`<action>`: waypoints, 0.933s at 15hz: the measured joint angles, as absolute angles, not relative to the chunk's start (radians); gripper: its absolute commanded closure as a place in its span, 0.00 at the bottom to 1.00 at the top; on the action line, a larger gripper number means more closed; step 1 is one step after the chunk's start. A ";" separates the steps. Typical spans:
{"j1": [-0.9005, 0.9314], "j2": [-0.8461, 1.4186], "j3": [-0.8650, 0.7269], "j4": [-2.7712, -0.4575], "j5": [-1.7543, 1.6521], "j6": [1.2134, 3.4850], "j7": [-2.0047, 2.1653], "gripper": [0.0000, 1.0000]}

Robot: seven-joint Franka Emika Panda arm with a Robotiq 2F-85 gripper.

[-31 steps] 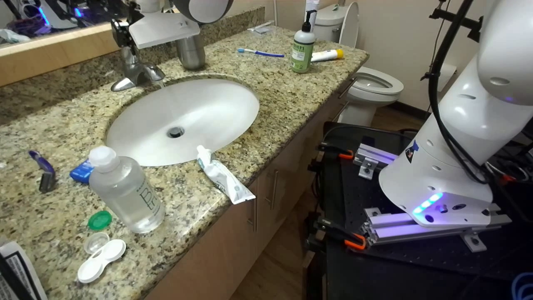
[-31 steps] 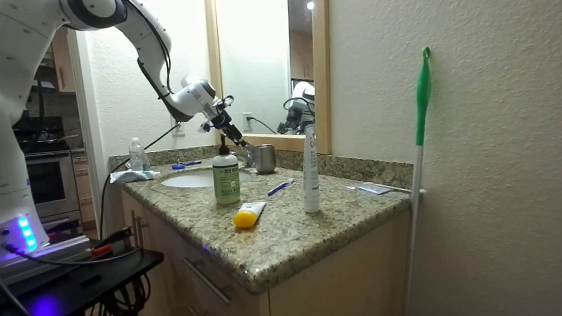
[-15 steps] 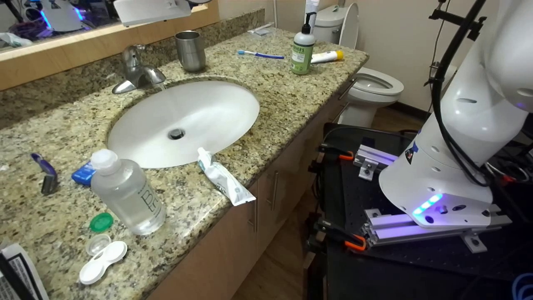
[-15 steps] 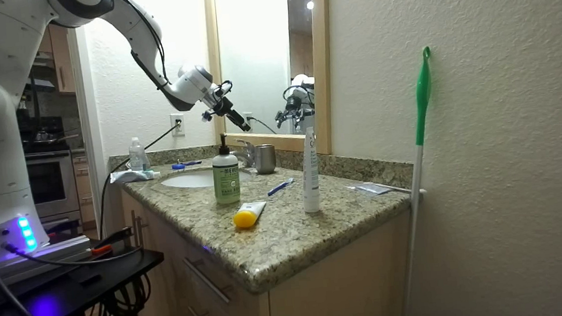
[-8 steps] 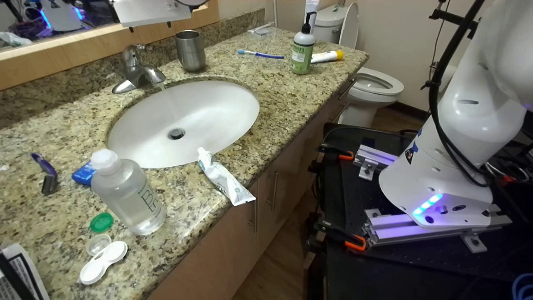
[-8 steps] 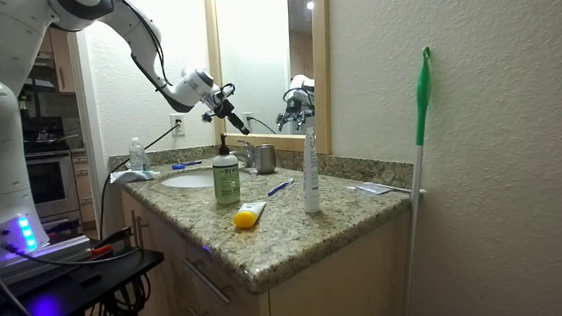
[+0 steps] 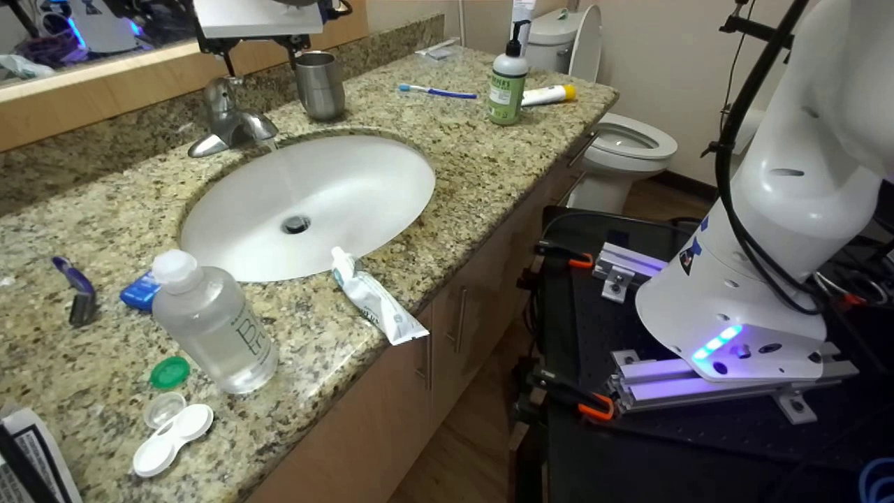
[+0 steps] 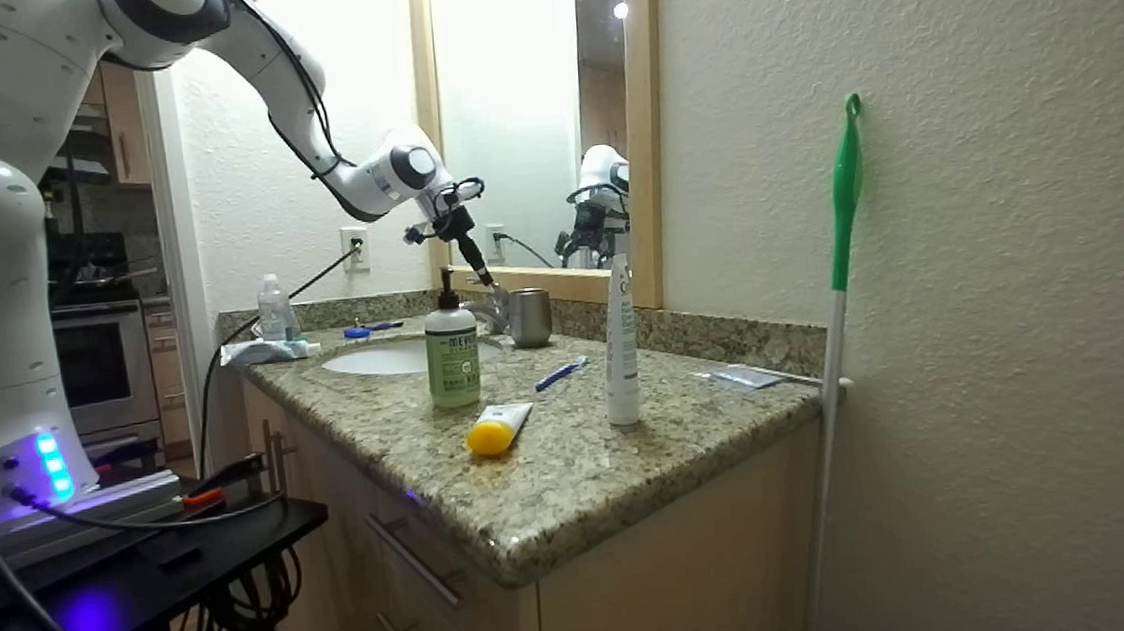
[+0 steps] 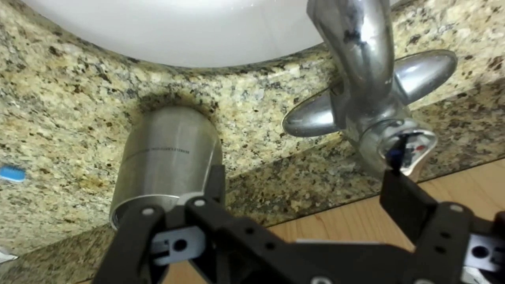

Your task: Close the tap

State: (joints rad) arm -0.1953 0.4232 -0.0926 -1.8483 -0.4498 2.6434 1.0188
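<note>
We are seeing the gripper (image 9: 305,183) holding its fingers (image 9: 404,201) wide apart. One is hanging at the top of the tap (image 9: 367,90) (touching or not, we cannot tell); the other is showing near the metal cup (image 9: 169,154). The tap is standing beside the basin (image 7: 363,195), trickling water (image 7: 275,145).

Silver tap (image 7: 228,121) — upright and on

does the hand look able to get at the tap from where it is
Likely yes: the hand is open, one finger close over the tap, nothing visible between; the grey cup could crowd the other finger.
</note>
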 measured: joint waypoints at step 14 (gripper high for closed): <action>-0.179 0.425 -0.131 -1.813 0.042 2.546 0.658 0.00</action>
